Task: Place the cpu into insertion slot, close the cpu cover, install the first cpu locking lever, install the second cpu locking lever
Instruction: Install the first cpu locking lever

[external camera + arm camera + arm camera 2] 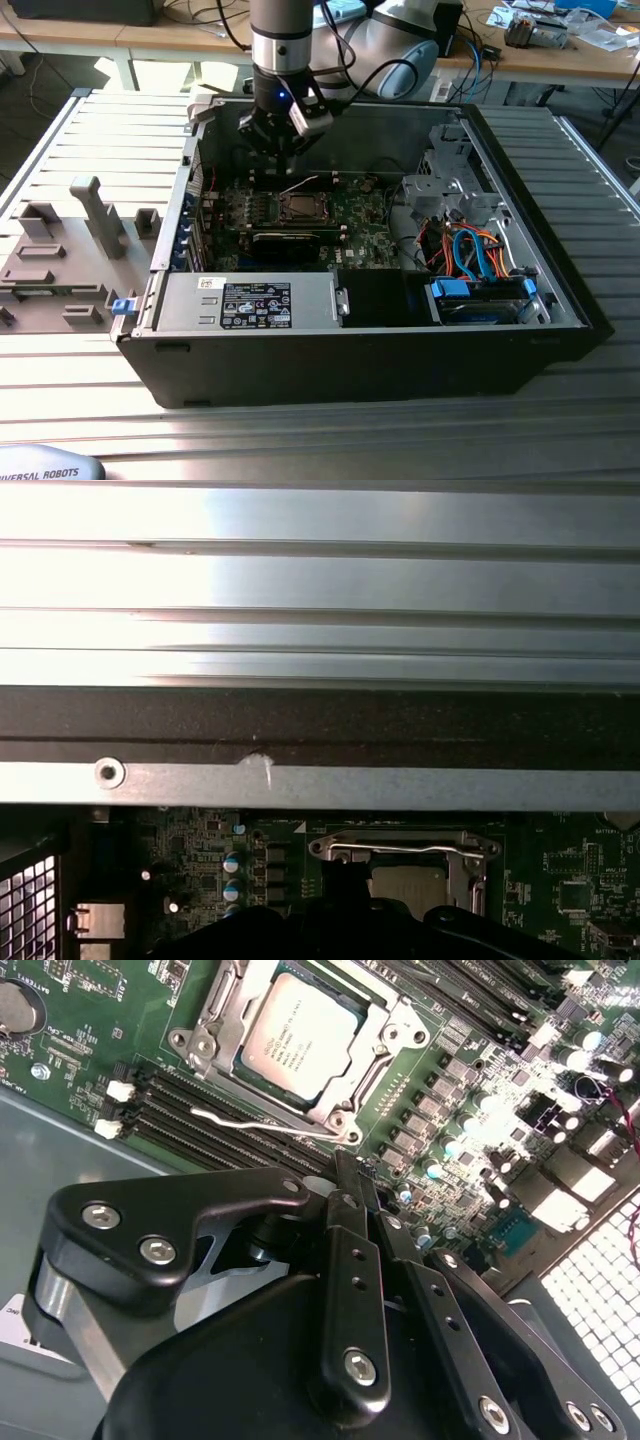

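Pincer (345,1175) hangs inside the open computer case (520,340), just above the motherboard (90,1020) near the case's far wall; its black fingers (350,1260) are drawn together with nothing between them. Fingertips sit just beside the socket, close to a thin wire locking lever (260,1122) that runs along the socket's far edge beside the memory slots (200,1110).

Cpu (300,1025) already lies seated in the insertion slot, silver top up, square to the frame. Cpu cover (215,1030) lies down flat around the chip in the second wrist view, its opening framing the metal top. The first wrist view gives the same socket with a lever bar (400,850) across its far edge.

Judgement: placement and cover closing look done; step in hand is the first locking lever. That lever appears free, not hooked under its catch, though the catch itself is too small to confirm. Seating it would call for a closed-tip push down and sideways on the wire, kept clear of the memory slots and nearby capacitors (470,1110).
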### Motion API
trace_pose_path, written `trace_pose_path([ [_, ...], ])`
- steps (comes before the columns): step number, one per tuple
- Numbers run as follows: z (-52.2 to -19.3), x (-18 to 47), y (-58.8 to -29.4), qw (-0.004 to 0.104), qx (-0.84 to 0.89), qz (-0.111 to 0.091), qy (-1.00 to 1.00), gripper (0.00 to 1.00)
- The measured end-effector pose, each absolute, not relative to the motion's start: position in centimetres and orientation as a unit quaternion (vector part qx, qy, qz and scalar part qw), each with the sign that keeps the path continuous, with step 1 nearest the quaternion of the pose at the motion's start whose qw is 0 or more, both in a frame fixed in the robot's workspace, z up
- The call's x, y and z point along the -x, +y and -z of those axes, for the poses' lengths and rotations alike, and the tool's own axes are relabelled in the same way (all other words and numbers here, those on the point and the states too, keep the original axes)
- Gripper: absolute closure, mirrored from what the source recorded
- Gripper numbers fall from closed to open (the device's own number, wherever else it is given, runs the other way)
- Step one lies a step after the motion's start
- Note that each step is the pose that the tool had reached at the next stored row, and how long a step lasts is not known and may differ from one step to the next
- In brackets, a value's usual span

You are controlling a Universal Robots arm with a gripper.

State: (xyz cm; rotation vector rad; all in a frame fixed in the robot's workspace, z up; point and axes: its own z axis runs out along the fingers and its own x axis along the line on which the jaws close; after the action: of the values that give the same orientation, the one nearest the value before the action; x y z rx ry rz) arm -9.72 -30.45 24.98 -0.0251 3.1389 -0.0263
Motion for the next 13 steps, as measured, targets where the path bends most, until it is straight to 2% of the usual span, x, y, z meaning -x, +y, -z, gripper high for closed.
trace_pose_path([
  [13, -24.76, 9.47, -30.44, 0.001, 0.008, 0.008, 1.0, 0.89],
])
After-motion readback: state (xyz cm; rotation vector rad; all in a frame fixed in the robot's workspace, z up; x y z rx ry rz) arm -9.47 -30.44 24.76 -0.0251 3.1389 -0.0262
